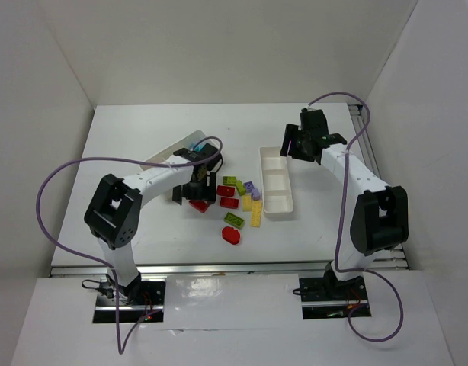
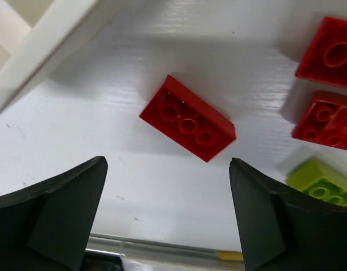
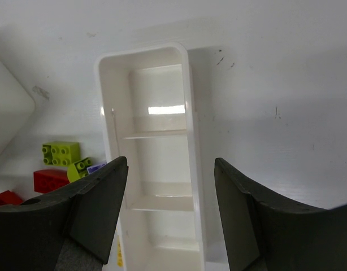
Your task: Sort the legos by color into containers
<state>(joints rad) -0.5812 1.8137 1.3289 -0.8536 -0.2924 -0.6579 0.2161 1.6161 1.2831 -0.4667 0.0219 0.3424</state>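
Observation:
My left gripper is open and empty, low over the table just above a red brick. In the left wrist view that red brick lies hollow underside up ahead of the open gripper, outside the jaws. More legos lie right of it: two red bricks, lime green ones, yellow ones, two lilac ones and a flat red oval. My right gripper is open and empty above the far end of the narrow white tray, whose compartments hold nothing.
The wider white tray lies behind my left arm, mostly hidden; its rim shows at the upper left of the left wrist view. Two red bricks and a lime one lie close to the right finger.

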